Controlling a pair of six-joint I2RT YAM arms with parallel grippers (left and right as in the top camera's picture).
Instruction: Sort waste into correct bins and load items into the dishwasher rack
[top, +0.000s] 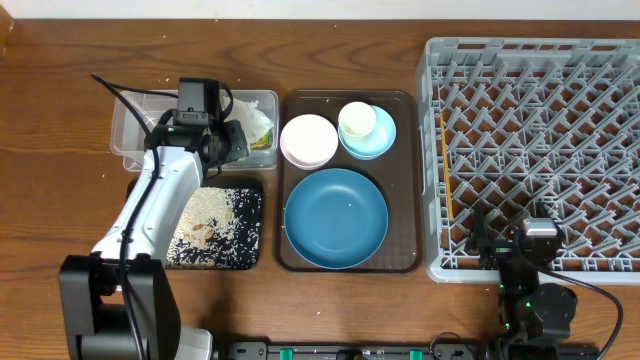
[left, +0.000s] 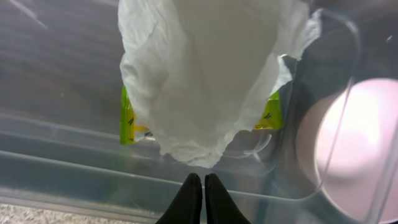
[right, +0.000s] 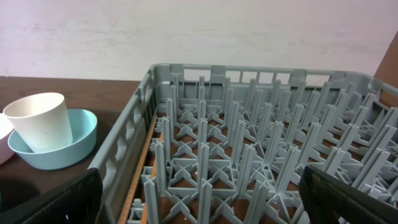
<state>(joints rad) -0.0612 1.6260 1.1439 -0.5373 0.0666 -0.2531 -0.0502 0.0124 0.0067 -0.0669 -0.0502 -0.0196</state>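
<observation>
A crumpled white napkin (top: 254, 124) lies on a yellow-green wrapper (top: 263, 143) in the right end of the clear tub (top: 150, 112). My left gripper (top: 236, 141) is shut and empty at the tub's near wall; in the left wrist view the closed fingertips (left: 202, 188) sit just below the napkin (left: 205, 74) and wrapper (left: 127, 119). The black tray (top: 250, 200) holds rice grains (top: 205, 222). The dark-blue plate (top: 335, 218), pinkish bowl (top: 308, 140), and cream cup (top: 357, 120) in the light-blue dish (top: 378, 140) sit on the brown tray. My right gripper (right: 202, 199) is open and empty over the grey rack (top: 540, 150). Chopsticks (top: 445, 170) lie inside its left wall.
The brown serving tray (top: 405, 200) stands between the bins and the rack. In the right wrist view the cup (right: 40, 121) and dish (right: 65, 149) are left of the rack wall (right: 134, 143). The right arm's base (top: 535, 300) is at the front edge.
</observation>
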